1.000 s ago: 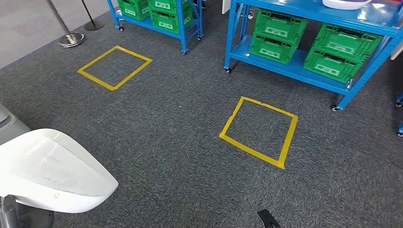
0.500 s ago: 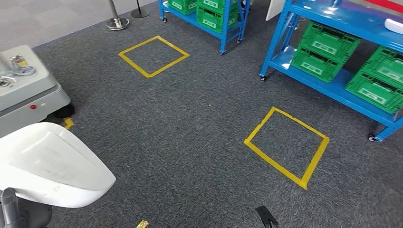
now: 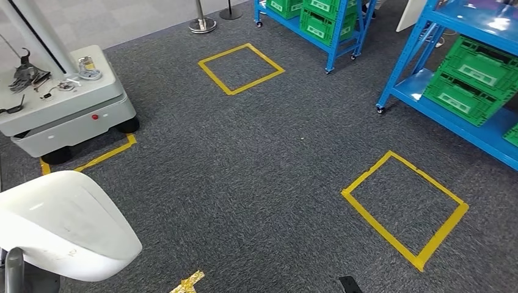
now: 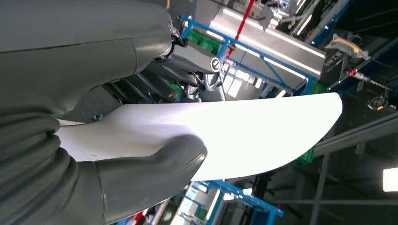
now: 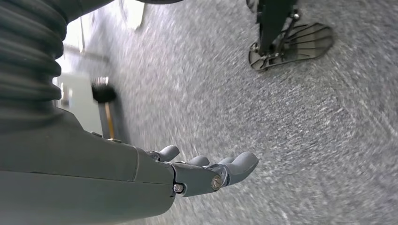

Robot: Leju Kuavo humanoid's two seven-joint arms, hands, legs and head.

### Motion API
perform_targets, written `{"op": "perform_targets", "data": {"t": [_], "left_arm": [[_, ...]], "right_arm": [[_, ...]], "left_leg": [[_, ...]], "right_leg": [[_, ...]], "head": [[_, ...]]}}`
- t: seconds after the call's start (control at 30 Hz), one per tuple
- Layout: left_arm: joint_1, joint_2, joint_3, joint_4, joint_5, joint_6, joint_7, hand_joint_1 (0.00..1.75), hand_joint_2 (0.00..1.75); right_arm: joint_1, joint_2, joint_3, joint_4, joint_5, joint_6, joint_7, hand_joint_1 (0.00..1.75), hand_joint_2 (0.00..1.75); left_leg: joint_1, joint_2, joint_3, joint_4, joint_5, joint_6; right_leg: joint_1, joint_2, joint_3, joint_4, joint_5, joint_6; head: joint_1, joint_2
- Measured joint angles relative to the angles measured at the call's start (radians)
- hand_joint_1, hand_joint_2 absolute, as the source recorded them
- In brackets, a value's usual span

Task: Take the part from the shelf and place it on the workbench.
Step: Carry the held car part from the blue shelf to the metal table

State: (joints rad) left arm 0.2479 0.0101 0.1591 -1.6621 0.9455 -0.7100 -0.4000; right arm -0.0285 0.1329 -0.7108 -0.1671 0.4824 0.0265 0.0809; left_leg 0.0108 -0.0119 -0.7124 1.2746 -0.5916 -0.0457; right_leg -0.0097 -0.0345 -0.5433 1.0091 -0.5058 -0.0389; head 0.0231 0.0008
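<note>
The part [image 3: 64,223] is a large white curved shell, low at the left in the head view. In the left wrist view my left hand [image 4: 94,51] grips the part [image 4: 253,126], with the thumb [image 4: 155,164] pressed on one face and the darker fingers on the other. My right hand [image 5: 206,171] hangs over the grey carpet with its fingers stretched out and nothing in them. A grey wheeled cart [image 3: 67,113] with small tools on top stands at the far left.
Blue shelves holding green crates stand at the back [image 3: 317,18] and at the right [image 3: 470,85]. Three yellow tape squares [image 3: 403,207] [image 3: 241,67] mark the carpet. A stanchion base [image 3: 201,24] is at the far back. A corner of yellow tape [image 3: 188,283] lies near my feet.
The camera has swung left: shelves and tape squares slid right and the grey cart came fully into view. The white part stays in my left hand.
</note>
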Motion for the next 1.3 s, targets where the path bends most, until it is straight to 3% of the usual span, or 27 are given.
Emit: {"op": "perform_targets", "data": {"t": [0.03, 0.07, 0.1, 0.17, 0.23, 0.3, 0.33, 0.4, 0.43, 0.47, 0.5, 0.53, 0.57, 0.6, 0.63, 0.7, 0.77, 0.83, 0.9, 0.97, 1.03, 1.07, 1.1, 1.17, 1.23, 1.3], "left_arm": [[0.012, 0.005, -0.001, -0.004, -0.017, 0.001, -0.014, 1.75, 1.75], [0.026, 0.009, -0.002, -0.011, -0.038, 0.000, -0.028, 1.75, 1.75], [0.040, 0.010, -0.002, -0.021, -0.061, -0.003, -0.041, 1.75, 1.75], [0.057, 0.008, -0.002, -0.041, -0.106, -0.009, -0.063, 1.75, 1.75], [0.061, -0.002, -0.002, -0.052, -0.150, -0.013, -0.085, 1.75, 1.75], [0.063, -0.017, -0.002, -0.062, -0.197, -0.019, -0.110, 1.75, 1.75], [0.063, -0.026, -0.002, -0.069, -0.219, -0.026, -0.122, 1.75, 1.75], [0.051, -0.042, -0.008, -0.078, -0.258, -0.040, -0.137, 1.75, 1.75], [0.040, -0.048, -0.017, -0.079, -0.273, -0.044, -0.142, 1.75, 1.75], [0.025, -0.053, -0.030, -0.078, -0.282, -0.044, -0.145, 1.75, 1.75], [0.010, -0.057, -0.045, -0.076, -0.286, -0.044, -0.146, 1.75, 1.75], [-0.004, -0.062, -0.061, -0.072, -0.282, -0.044, -0.145, 1.75, 1.75], [-0.019, -0.065, -0.076, -0.067, -0.275, -0.044, -0.142, 1.75, 1.75], [-0.035, -0.068, -0.089, -0.063, -0.265, -0.043, -0.136, 1.75, 1.75], [-0.052, -0.069, -0.100, -0.058, -0.254, -0.041, -0.127, 1.75, 1.75], [-0.088, -0.071, -0.120, -0.048, -0.239, -0.032, -0.100, 1.75, 1.75], [-0.121, -0.072, -0.138, -0.034, -0.246, -0.011, -0.070, 1.75, 1.75], [-0.142, -0.070, -0.147, -0.023, -0.270, 0.022, -0.053, 1.75, 1.75], [-0.155, -0.066, -0.149, -0.015, -0.291, 0.060, -0.053, 1.75, 1.75], [-0.161, -0.061, -0.148, -0.007, -0.313, 0.095, -0.066, 1.75, 1.75], [-0.151, -0.056, -0.141, -0.001, -0.342, 0.124, -0.095, 1.75, 1.75], [-0.141, -0.053, -0.133, 0.000, -0.356, 0.134, -0.114, 1.75, 1.75], [-0.130, -0.050, -0.124, -0.001, -0.365, 0.140, -0.134, 1.75, 1.75], [-0.110, -0.047, -0.101, -0.010, -0.374, 0.144, -0.168, 1.75, 1.75], [-0.095, -0.045, -0.083, -0.025, -0.381, 0.144, -0.186, 1.75, 1.75], [-0.081, -0.043, -0.067, -0.043, -0.391, 0.145, -0.194, 1.75, 1.75]], "right_arm": [[0.001, 0.001, 0.001, 0.000, 0.013, 0.007, -0.012, 0.00, 1.75], [0.001, 0.001, 0.004, 0.000, 0.026, 0.013, -0.026, 0.00, 1.75], [0.001, 0.002, 0.008, 0.000, 0.039, 0.017, -0.043, 0.00, 1.75], [0.002, -0.001, 0.019, 0.000, 0.060, 0.021, -0.082, 0.00, 1.75], [0.000, -0.008, 0.030, 0.000, 0.075, 0.023, -0.121, 0.00, 1.75], [-0.005, -0.020, 0.039, 0.000, 0.080, 0.025, -0.147, 0.00, 1.75], [-0.008, -0.027, 0.042, 0.000, 0.077, 0.026, -0.150, 0.00, 1.75], [-0.012, -0.041, 0.043, 0.000, 0.065, 0.026, -0.136, 0.00, 1.75], [-0.012, -0.047, 0.043, 0.000, 0.060, 0.024, -0.120, 0.00, 1.75], [-0.011, -0.052, 0.043, 0.000, 0.057, 0.021, -0.102, 0.00, 1.75], [-0.009, -0.057, 0.043, 0.000, 0.054, 0.014, -0.082, 0.00, 1.75], [-0.008, -0.059, 0.041, 0.000, 0.048, 0.006, -0.063, 0.00, 1.75], [-0.007, -0.060, 0.038, 0.000, 0.040, -0.004, -0.047, 0.00, 1.75], [-0.006, -0.061, 0.033, 0.000, 0.029, -0.014, -0.033, 0.00, 1.75], [-0.006, -0.061, 0.027, 0.000, 0.018, -0.024, -0.021, 0.00, 1.75], [-0.007, -0.060, 0.014, 0.000, -0.005, -0.044, -0.004, 0.00, 1.75], [-0.007, -0.056, -0.001, 0.000, -0.024, -0.061, 0.007, 0.00, 1.75], [-0.006, -0.049, -0.014, 0.000, -0.029, -0.065, 0.014, 0.00, 1.75], [-0.005, -0.041, -0.019, 0.000, -0.020, -0.059, 0.022, 0.00, 1.75], [0.001, -0.037, -0.019, 0.000, -0.004, -0.050, 0.033, 0.00, 1.75], [0.008, -0.034, -0.019, 0.000, 0.015, -0.042, 0.039, 0.00, 1.75], [0.010, -0.033, -0.019, 0.000, 0.025, -0.038, 0.036, 0.00, 1.75], [0.011, -0.032, -0.019, 0.000, 0.034, -0.032, 0.028, 0.00, 1.75], [0.011, -0.032, -0.015, 0.000, 0.053, -0.019, 0.003, 0.00, 1.75], [0.010, -0.034, -0.009, 0.000, 0.066, -0.008, -0.020, 0.00, 1.75], [0.006, -0.035, 0.000, 0.000, 0.077, 0.000, -0.034, 0.00, 1.75]], "left_leg": [[0.001, 0.004, -0.007, 0.023, -0.002, -0.002], [0.002, 0.008, 0.006, 0.006, 0.013, -0.003], [0.003, 0.018, 0.039, -0.050, 0.042, -0.003], [0.001, 0.074, 0.119, -0.191, 0.090, 0.003], [-0.003, 0.106, 0.152, -0.255, 0.102, 0.017], [-0.007, 0.080, 0.147, -0.255, 0.105, 0.032], [-0.006, 0.067, 0.146, -0.257, 0.107, 0.038], [-0.003, 0.038, 0.148, -0.262, 0.114, 0.052], [-0.002, 0.024, 0.146, -0.262, 0.117, 0.056], [-0.002, 0.008, 0.143, -0.261, 0.120, 0.060], [-0.004, -0.009, 0.141, -0.261, 0.121, 0.062], [-0.005, -0.026, 0.139, -0.259, 0.122, 0.063], [-0.006, -0.044, 0.138, -0.257, 0.123, 0.063], [-0.006, -0.059, 0.138, -0.256, 0.123, 0.063], [-0.006, -0.073, 0.138, -0.254, 0.124, 0.062], [-0.006, -0.098, 0.134, -0.253, 0.126, 0.055], [-0.004, -0.119, 0.128, -0.256, 0.132, 0.042], [-0.002, -0.130, 0.120, -0.260, 0.137, 0.030], [-0.006, -0.083, 0.096, -0.222, 0.110, 0.023], [-0.007, -0.019, 0.042, -0.105, 0.045, 0.016], [-0.001, 0.001, -0.008, 0.006, 0.002, 0.006], [0.003, 0.004, -0.011, 0.017, 0.006, 0.002], [0.006, 0.010, 0.008, -0.016, 0.028, -0.002], [0.010, 0.046, 0.083, -0.151, 0.085, -0.008], [0.008, 0.076, 0.132, -0.241, 0.112, 0.001], [0.004, 0.063, 0.133, -0.248, 0.113, 0.019]], "right_leg": [[0.001, -0.014, 0.000, 0.000, -0.001, 0.000], [0.001, -0.027, 0.001, 0.001, -0.002, 0.001], [0.001, -0.039, 0.002, 0.002, -0.003, 0.003], [0.005, -0.064, 0.008, 0.005, -0.010, 0.012], [0.011, -0.087, 0.013, 0.008, -0.017, 0.024], [0.011, -0.111, 0.020, 0.006, -0.020, 0.035], [0.008, -0.106, 0.023, 0.010, -0.026, 0.043], [0.002, -0.047, 0.004, 0.067, -0.068, 0.055], [0.000, -0.007, -0.023, 0.128, -0.100, 0.058], [0.001, 0.018, -0.059, 0.201, -0.133, 0.058], [0.002, 0.029, -0.093, 0.265, -0.153, 0.057], [0.003, 0.034, -0.115, 0.299, -0.155, 0.055], [0.005, 0.037, -0.118, 0.292, -0.134, 0.051], [0.006, 0.042, -0.101, 0.244, -0.096, 0.046], [0.007, 0.058, -0.071, 0.169, -0.052, 0.040], [0.011, 0.097, -0.022, 0.046, 0.002, 0.031], [0.016, 0.106, -0.012, 0.012, 0.010, 0.026], [0.014, 0.082, -0.009, 0.000, 0.020, 0.016], [0.009, 0.057, -0.003, -0.019, 0.030, 0.003], [0.010, 0.030, -0.003, -0.026, 0.033, -0.005], [0.010, 0.000, -0.003, -0.024, 0.030, -0.006], [0.009, -0.014, -0.003, -0.023, 0.028, -0.005], [0.007, -0.027, -0.003, -0.020, 0.026, -0.002], [0.004, -0.051, -0.003, -0.009, 0.016, 0.009], [0.006, -0.071, -0.003, 0.006, 0.003, 0.024], [0.006, -0.091, 0.002, 0.010, -0.002, 0.038]], "head": [[0.000, 0.000], [0.000, 0.000], [0.000, 0.000], [0.000, 0.000], [0.003, 0.000], [0.005, 0.000], [0.006, 0.000], [0.008, 0.000], [0.010, 0.000], [0.011, 0.000], [0.012, 0.000], [0.012, 0.000], [0.012, 0.000], [0.012, 0.000], [0.012, 0.000], [0.012, 0.000], [0.013, 0.000], [0.014, 0.000], [0.012, 0.000], [0.011, 0.000], [0.011, 0.000], [0.011, 0.000], [0.011, 0.000], [0.011, 0.000], [0.012, 0.000], [0.013, 0.000]]}}
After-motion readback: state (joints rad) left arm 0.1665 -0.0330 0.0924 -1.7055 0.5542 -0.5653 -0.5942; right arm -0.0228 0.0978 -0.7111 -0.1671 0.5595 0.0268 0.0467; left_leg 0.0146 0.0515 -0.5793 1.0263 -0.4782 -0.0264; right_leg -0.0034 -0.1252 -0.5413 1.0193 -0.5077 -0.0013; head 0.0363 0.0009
